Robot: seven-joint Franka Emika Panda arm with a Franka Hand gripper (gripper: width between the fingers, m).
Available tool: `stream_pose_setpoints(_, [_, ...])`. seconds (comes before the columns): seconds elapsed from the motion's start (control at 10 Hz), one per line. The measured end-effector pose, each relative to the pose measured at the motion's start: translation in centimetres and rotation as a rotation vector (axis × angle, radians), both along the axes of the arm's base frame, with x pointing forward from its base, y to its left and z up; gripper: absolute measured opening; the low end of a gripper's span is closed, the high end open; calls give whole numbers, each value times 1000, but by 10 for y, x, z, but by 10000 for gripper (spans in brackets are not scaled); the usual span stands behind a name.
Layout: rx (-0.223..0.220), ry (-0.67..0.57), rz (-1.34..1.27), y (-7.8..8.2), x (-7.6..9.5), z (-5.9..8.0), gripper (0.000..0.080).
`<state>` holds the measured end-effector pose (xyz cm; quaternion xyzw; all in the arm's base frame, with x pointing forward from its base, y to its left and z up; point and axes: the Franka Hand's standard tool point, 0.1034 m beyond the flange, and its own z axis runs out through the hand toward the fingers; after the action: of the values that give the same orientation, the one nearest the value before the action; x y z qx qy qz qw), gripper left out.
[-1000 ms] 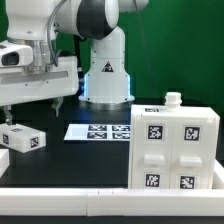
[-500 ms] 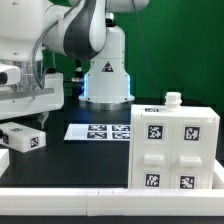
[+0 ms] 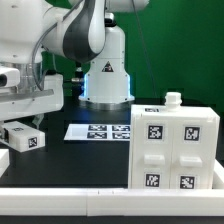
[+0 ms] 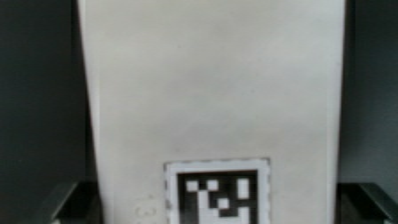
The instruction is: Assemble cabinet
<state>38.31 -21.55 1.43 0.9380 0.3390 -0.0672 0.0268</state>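
- Standing upright on the black table (image 3: 70,160) at the exterior view's right, the cabinet (image 3: 172,148) is showing four square tags on its near face and carrying a small white knob (image 3: 172,98) on its top.
- Lying flat on the table just beside the cabinet, toward the exterior view's left, the marker board (image 3: 97,132) is showing its printed tags.
- Resting at the exterior view's left, well apart from the cabinet, a small white tagged block (image 3: 24,137) is sitting directly under the arm's wrist.
- Hanging low over that block, the gripper (image 3: 22,122) is partly cut off by the exterior view's left edge.
- Filling the wrist view, the block is appearing as a tall white face with one tag near its lower end, and dark finger pads (image 4: 59,201) are showing on either side of it.
- The fingers are pressing on the block.
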Motion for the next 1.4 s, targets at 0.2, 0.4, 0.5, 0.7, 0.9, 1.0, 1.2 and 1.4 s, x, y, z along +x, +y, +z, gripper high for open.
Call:
stream_pose_setpoints(0.2, [5, -27, 18, 15, 14, 13, 554])
stream_pose_setpoints(0.4, [43, -51, -83, 70, 43, 52, 554])
stream_pose_setpoints(0.5, [55, -57, -121, 89, 62, 73, 554])
stream_pose_setpoints(0.7, [54, -64, -118, 96, 69, 78, 554])
stream_pose_setpoints(0.9, [54, -61, -122, 94, 67, 77, 555])
stream_pose_setpoints(1.0, [43, -49, -157, 98, 69, 80, 555])
stream_pose_setpoints(1.2, [1, -28, -246, 126, 105, 116, 555])
stream_pose_setpoints(1.4, [-12, -43, -333, 153, 138, 144, 555])
